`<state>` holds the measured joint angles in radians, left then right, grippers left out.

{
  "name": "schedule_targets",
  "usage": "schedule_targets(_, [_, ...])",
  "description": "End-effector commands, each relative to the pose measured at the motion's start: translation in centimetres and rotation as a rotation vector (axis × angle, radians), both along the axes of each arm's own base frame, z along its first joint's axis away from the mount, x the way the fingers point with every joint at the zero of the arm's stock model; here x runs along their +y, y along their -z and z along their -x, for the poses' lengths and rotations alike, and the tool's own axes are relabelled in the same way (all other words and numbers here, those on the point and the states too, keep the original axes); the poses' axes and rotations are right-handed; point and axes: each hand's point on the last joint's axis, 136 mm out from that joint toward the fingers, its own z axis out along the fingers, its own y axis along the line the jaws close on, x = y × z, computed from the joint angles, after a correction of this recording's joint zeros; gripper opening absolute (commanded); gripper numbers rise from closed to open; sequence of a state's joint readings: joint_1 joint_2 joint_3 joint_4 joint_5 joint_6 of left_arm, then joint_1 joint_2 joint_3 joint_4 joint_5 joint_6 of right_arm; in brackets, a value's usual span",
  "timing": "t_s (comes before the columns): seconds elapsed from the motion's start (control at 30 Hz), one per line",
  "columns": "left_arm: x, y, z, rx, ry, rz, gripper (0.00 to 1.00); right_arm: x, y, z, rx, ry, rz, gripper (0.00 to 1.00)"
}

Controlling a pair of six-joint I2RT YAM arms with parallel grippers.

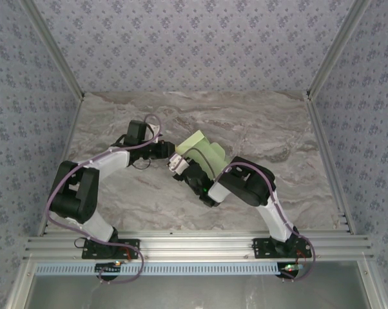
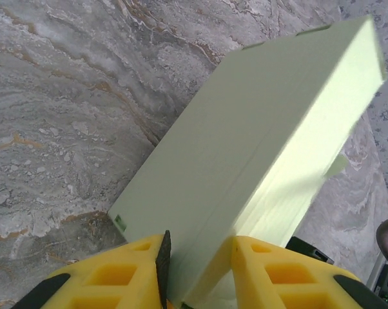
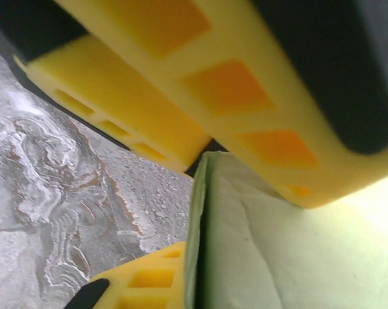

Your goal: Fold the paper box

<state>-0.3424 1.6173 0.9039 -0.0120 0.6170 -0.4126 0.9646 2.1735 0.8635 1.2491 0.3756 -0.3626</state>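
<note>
Two grippers hold one paper box point(image 1: 203, 149) over the table point(image 1: 297, 141): the left gripper point(image 2: 197, 270) clamps its end, the right gripper point(image 3: 191, 290) is closed on its edge.

No readable text, no labels

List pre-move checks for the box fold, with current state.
1. Left gripper clamped on box: ok.
2. Right gripper shut on box edge: ok, though one of its fingers is hidden behind the box.
3. Box clear of table: cannot tell.
4. Box panels flat, no crushing: ok in the left wrist view.
5. Gap between the two grippers: cannot tell, they look very close.
</note>
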Motion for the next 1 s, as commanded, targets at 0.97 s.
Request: schedule_targets(0.97, [-1.0,0.4,2.5,0.150,0.090,-0.132,0.43,-4.1,-3.0,9.5,0.364,-0.264,-0.273,0.45])
